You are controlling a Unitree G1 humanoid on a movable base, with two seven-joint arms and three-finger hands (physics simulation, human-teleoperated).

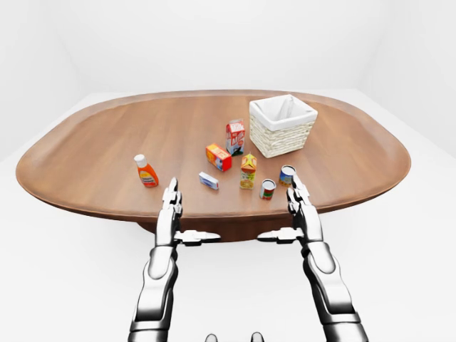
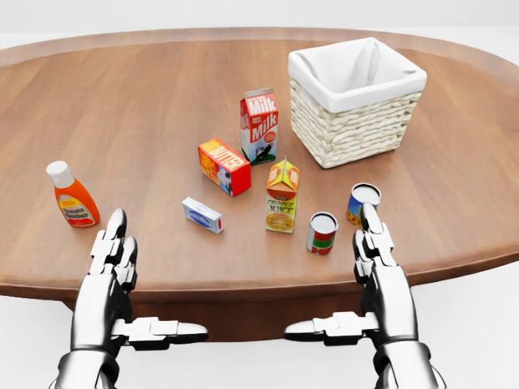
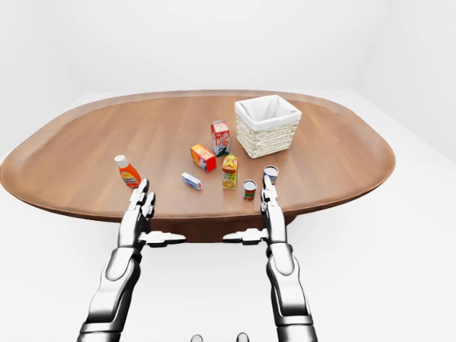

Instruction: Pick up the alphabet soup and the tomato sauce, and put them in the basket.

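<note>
In the head view, the oval brown wooden worktop (image 2: pixel 146 113) lies bare across its whole left and upper part, with open room around the orange bottle with a white cap (image 2: pixel 71 197). The middle is crowded: the red and white milk carton (image 2: pixel 259 126), the orange and red box (image 2: pixel 224 166), the orange juice carton (image 2: pixel 281 195) and the small blue and white box (image 2: pixel 202 215) stand near one another with narrow gaps. The red-labelled can (image 2: pixel 322 233) and blue-labelled can (image 2: pixel 362 203) stand just beside each other. The right robot hand (image 2: pixel 377 259), fingers spread, is next to the blue-labelled can. Above the white-lined wicker basket (image 2: pixel 354 126) nothing blocks the opening.
</note>
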